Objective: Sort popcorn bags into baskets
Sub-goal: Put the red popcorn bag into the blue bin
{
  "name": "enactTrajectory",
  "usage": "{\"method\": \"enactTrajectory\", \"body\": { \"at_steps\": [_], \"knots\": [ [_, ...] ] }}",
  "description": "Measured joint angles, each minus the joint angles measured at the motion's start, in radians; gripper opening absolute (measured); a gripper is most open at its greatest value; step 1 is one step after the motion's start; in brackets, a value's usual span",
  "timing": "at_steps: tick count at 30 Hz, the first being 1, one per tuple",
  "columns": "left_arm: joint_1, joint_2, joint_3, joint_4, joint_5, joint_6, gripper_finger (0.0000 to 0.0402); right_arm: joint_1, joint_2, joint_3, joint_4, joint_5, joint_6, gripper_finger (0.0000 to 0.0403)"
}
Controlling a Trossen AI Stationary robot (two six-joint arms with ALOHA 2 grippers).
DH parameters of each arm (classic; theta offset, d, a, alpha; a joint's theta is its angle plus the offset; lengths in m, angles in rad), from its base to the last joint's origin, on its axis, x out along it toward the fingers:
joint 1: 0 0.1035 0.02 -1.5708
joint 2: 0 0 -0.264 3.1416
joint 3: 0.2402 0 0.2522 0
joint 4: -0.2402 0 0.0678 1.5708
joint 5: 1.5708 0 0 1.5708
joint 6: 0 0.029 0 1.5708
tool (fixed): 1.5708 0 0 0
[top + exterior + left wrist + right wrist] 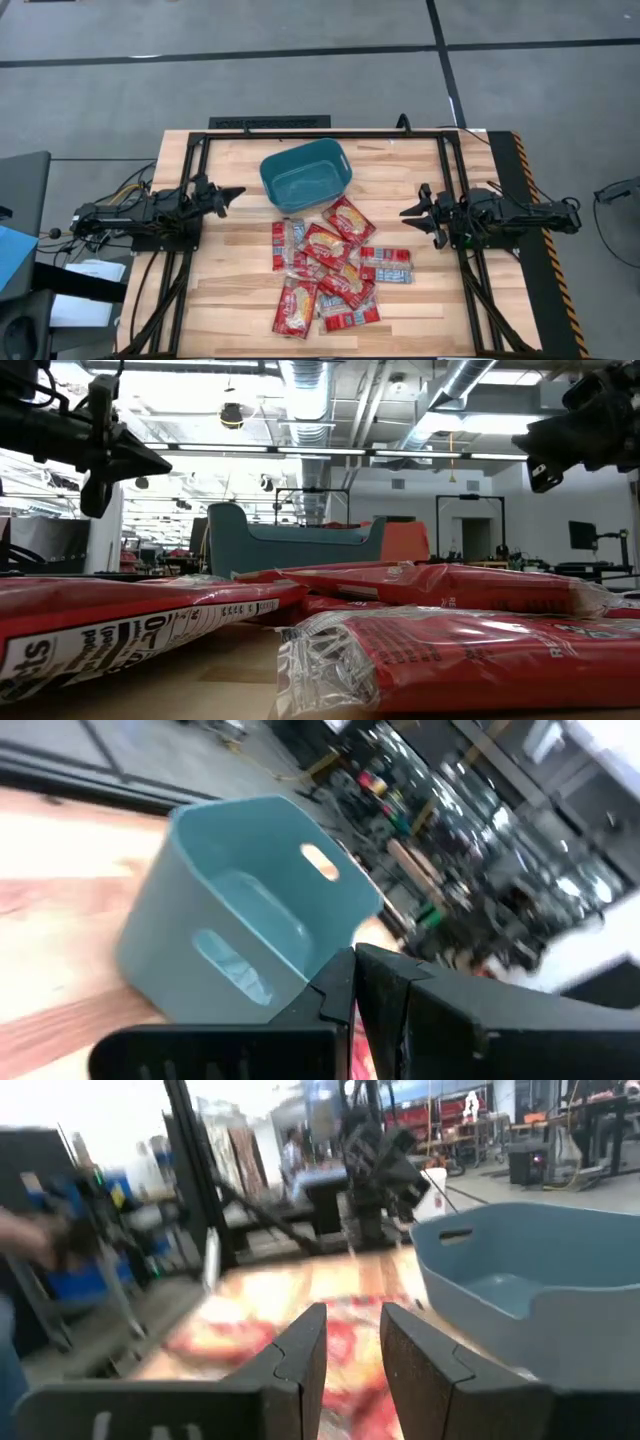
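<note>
Though light, the flat red foil popcorn bags (330, 268) look slippery (pinch a crimped end); left hand (232, 196) closed empty, right hand (412, 214) part-open, empty.

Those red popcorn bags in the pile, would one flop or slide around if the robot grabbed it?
Probably floppy: the popcorn bags lie flat and overlapping, with thin crimped ends. Their glossy wrapper looks slippery, so one may slide off its neighbours. Likely light, and flat enough not to roll.

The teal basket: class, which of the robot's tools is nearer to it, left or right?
Left. The left tool, shut, sits just off the teal basket's side with only a short gap. The right tool, slightly open, waits farther off on the opposite side.
</note>
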Motion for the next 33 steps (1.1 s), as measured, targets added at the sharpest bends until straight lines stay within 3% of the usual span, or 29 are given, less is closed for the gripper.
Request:
{"method": "enactTrajectory", "body": {
  "at_steps": [6, 12, 16, 19, 22, 27, 33],
  "knots": [
    [0.000, 0.000, 0.000, -0.001, -0.112, -0.102, 0.0000, -0.001, 0.000, 0.000, 0.042, 0.009, 0.245, 0.0123],
    [0.000, 0.000, 0.000, 0.003, -0.264, -0.165, 0.0000, -0.001, 0.000, 0.000, 0.052, 0.009, 0.285, 0.0123],
    [0.000, 0.000, 0.001, 0.010, -0.272, -0.268, 0.0000, -0.002, 0.000, 0.006, 0.090, 0.020, 0.324, 0.0123],
    [0.000, 0.000, 0.001, 0.016, -0.290, -0.320, 0.0000, -0.017, 0.001, 0.029, 0.142, 0.096, 0.326, 0.0124],
    [0.000, 0.000, 0.001, 0.079, -0.240, -0.286, 0.0006, -0.036, -0.001, 0.063, 0.216, 0.186, 0.295, 0.0129],
    [0.000, 0.000, 0.002, 0.289, -0.169, -0.134, 0.0058, -0.076, 0.040, 0.186, 0.208, 0.261, 0.168, 0.0164],
    [0.000, 0.000, 0.012, 0.468, -0.103, 0.032, 0.0162, -0.106, 0.205, 0.384, -0.033, 0.253, 0.134, 0.0239]
  ]
}}
